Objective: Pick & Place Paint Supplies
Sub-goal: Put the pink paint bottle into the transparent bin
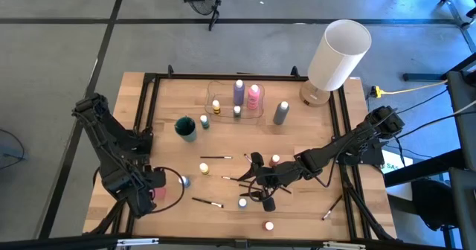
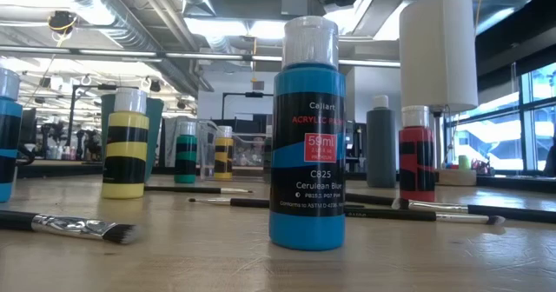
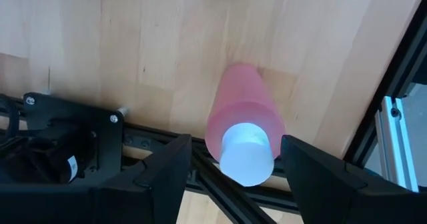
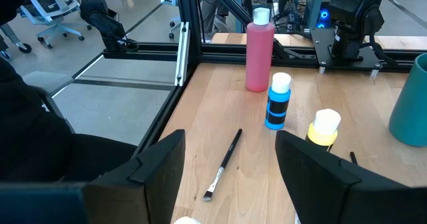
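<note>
From my seat, the only readable print is on the blue paint bottle (image 2: 307, 131) standing closest to the low camera. Its dark band carries "Caliart" and, in red, "ACRYLIC". A small red box below reads "59ml". On the lower part of the band I make out "C825" and "Cerulean Blue", then lines of fine print too small for me to read. I can read no lettering on the other bottles.

A light wooden worktop (image 1: 167, 109) carries scattered small paint bottles (image 1: 204, 168), thin paintbrushes (image 1: 207, 202), a teal cup (image 1: 186, 127) and a white lamp (image 1: 336, 56).
</note>
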You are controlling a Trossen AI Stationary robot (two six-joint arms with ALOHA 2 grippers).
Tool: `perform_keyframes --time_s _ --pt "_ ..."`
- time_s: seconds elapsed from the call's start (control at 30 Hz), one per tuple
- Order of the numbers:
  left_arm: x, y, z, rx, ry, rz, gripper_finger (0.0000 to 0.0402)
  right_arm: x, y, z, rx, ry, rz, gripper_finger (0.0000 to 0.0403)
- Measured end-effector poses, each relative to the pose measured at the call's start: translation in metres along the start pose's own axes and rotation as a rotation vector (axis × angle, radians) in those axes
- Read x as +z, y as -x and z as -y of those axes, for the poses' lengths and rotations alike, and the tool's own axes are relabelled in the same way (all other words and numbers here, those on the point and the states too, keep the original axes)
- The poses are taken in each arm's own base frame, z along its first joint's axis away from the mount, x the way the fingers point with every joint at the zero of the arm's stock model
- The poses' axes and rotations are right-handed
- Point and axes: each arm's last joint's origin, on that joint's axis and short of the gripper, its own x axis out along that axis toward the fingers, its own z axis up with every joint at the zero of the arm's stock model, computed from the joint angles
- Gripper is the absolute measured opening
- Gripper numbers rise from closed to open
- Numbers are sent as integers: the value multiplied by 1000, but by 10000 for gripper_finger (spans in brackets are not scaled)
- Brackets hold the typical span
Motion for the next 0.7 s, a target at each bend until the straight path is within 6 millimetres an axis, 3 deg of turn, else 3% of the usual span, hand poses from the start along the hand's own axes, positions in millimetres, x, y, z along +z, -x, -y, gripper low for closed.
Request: perform_keyframes --time_s 0.27,0.53,0.7 --pt "-3 -22 -1 -9 -12 -103 228 0 0 0 0 0 0 236" --pt "-3 -21 -2 -12 -14 -79 227 0 0 0 -1 0 0 236" --pt "-2 -22 -1 -12 -28 -68 205 0 0 0 -1 0 0 236"
